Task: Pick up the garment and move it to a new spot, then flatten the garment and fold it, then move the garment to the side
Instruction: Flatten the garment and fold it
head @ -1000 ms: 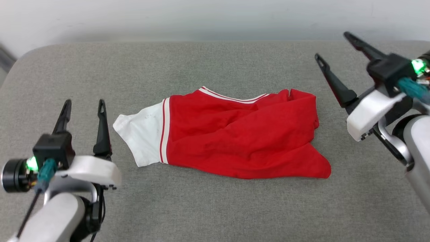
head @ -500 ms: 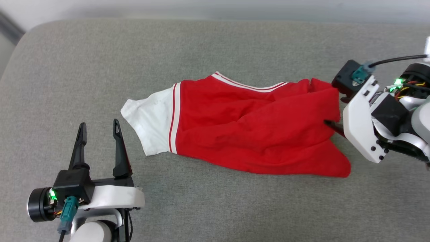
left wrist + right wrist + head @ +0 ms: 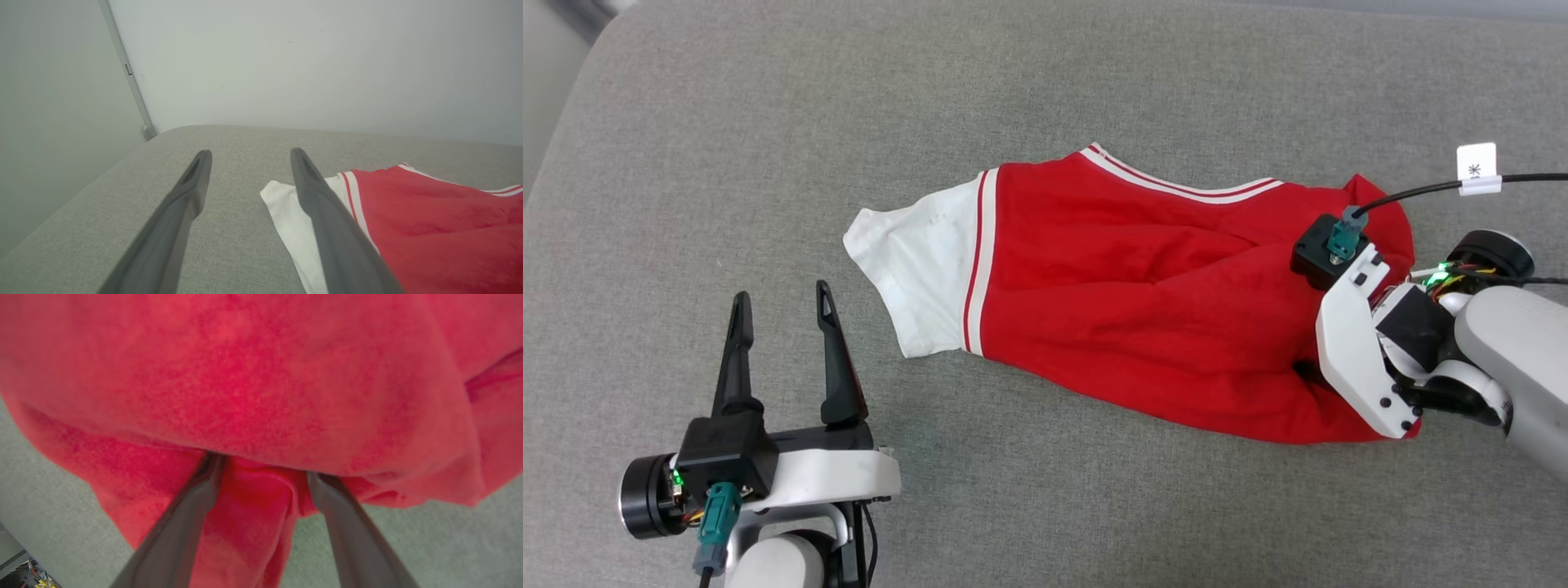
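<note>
The red shirt (image 3: 1143,302) lies crumpled on the grey pad (image 3: 768,122), its white sleeve (image 3: 915,269) toward the robot's left. The right tool (image 3: 263,473) is pushed into the shirt's red end, opposite the sleeve. Its fingers are spread and straddle a bunched fold, with their tips hidden under the cloth. It looks placed to pinch the fold under the top layer, so that end can be drawn out. The left tool (image 3: 783,291) hovers released just beside the sleeve, near enough to take that end if the cloth sags.
</note>
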Robot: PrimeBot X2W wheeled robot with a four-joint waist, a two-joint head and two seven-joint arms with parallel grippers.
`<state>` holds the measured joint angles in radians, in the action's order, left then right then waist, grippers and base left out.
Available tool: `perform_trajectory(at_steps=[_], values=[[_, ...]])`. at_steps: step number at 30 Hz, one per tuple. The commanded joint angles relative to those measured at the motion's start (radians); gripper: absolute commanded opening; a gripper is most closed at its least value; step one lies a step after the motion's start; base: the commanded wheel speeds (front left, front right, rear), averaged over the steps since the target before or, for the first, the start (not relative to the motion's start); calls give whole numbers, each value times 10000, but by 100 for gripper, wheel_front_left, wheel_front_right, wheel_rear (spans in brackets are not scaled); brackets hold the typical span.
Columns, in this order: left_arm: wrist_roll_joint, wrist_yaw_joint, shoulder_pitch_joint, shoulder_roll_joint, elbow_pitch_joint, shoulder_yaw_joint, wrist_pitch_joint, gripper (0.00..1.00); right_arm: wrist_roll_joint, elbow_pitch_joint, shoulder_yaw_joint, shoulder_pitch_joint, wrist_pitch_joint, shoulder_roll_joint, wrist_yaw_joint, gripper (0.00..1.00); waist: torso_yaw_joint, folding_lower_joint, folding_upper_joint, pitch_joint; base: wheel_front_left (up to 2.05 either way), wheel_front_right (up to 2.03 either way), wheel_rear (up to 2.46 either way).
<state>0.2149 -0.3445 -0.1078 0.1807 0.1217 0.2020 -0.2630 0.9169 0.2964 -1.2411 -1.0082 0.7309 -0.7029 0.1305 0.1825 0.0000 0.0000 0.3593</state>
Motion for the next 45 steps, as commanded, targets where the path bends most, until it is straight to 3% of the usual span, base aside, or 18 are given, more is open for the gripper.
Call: perform_trajectory(at_steps=[1,3,8,14,24,29,33,38,39,40,41,45], values=[[-184,147,165,-191,-74,-208,-25,100,-30,247,-571,925,-16,213,17,100,-54,0,0,-93,0,0,0],[-317,302,289,-351,-147,-395,-25,100,-83,164,-531,765,-380,229,17,0,-135,0,0,-224,0,0,0],[-545,592,494,-598,-253,-720,-25,100,-148,-54,-390,158,-1093,-27,-2,0,-312,0,0,-619,0,0,0],[-779,857,945,-864,-296,-1106,-25,100,-85,-1158,-355,-228,-1772,-721,-1,0,-624,0,0,-1251,0,0,0],[-945,1207,1637,-1149,-493,-1268,-25,100,33,-2939,227,2347,-2281,-1908,-1,0,-872,0,0,-1909,0,0,0],[-1001,1315,1724,-1219,-587,-1263,-25,100,64,-3043,1048,4753,-2558,-1735,-1,0,-837,0,0,-2059,0,0,0],[-1049,1348,1809,-1248,-658,-1296,-25,100,100,-2375,1822,6689,-2596,-994,1,0,-852,0,0,-2087,0,0,0],[-1103,1397,1870,-1273,-775,-1343,-25,100,-668,-1807,2813,7788,-2635,-213,-7,0,-902,0,0,-2157,0,0,0],[-1120,1400,1889,-1273,-795,-1369,-25,100,-799,-1869,3121,7837,-2710,-100,-7,30,-938,0,0,-2188,0,0,0],[-1138,1411,1904,-1272,-805,-1391,-25,100,-1006,-2008,3430,7825,-2772,-57,-9,94,-969,0,0,-2215,0,0,0],[-1146,1414,1943,-1276,-833,-1401,-25,100,-1234,-2149,3777,7796,-2852,-36,-10,100,-1001,0,0,-2251,0,0,0],[-1177,1430,2034,-1289,-931,-1401,-25,100,-1871,-3025,5085,7873,-2944,-71,1,100,-1082,0,0,-2373,0,0,0]])
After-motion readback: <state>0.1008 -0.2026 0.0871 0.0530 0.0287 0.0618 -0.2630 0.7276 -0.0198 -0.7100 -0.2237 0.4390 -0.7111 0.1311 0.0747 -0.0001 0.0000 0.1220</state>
